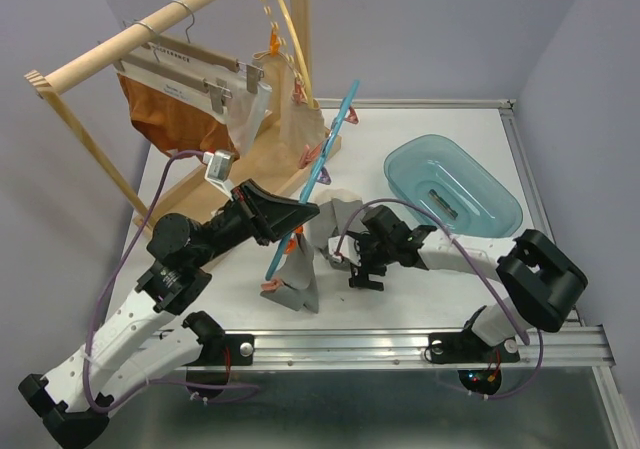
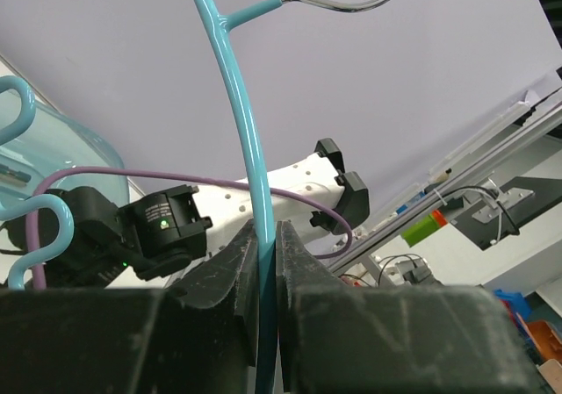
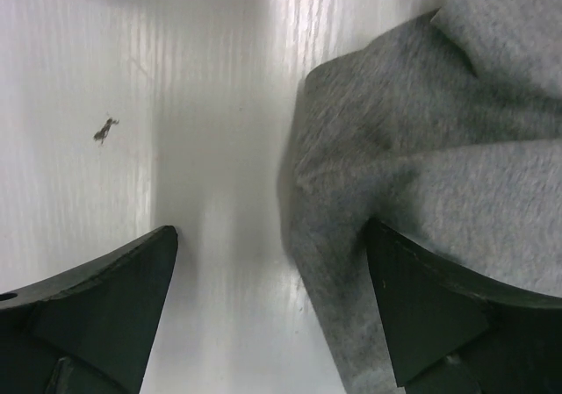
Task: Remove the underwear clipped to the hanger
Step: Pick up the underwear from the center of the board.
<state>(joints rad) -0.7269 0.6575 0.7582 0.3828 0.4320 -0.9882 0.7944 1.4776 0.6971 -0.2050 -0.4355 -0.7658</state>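
My left gripper (image 1: pixel 303 215) is shut on the rod of a teal hanger (image 1: pixel 320 174), holding it tilted above the table; the left wrist view shows the rod (image 2: pixel 248 131) pinched between the fingers (image 2: pixel 230 275). A grey brief (image 1: pixel 300 287) hangs from the hanger's lower end by an orange clip (image 1: pixel 271 284). A second grey brief (image 1: pixel 336 221) lies beside it. My right gripper (image 1: pixel 358 272) is open and low over the table, next to the grey cloth (image 3: pixel 439 139). Its right finger (image 3: pixel 435 315) touches the cloth; its left finger (image 3: pixel 105 311) is over bare table.
A wooden rack (image 1: pixel 130 39) stands at the back left, with a rust-orange brief (image 1: pixel 170 119) and beige briefs (image 1: pixel 300 119) hanging from clip hangers. A teal plastic basin (image 1: pixel 455 184) sits at the right. The table's metal rail (image 1: pixel 420 344) runs along the near edge.
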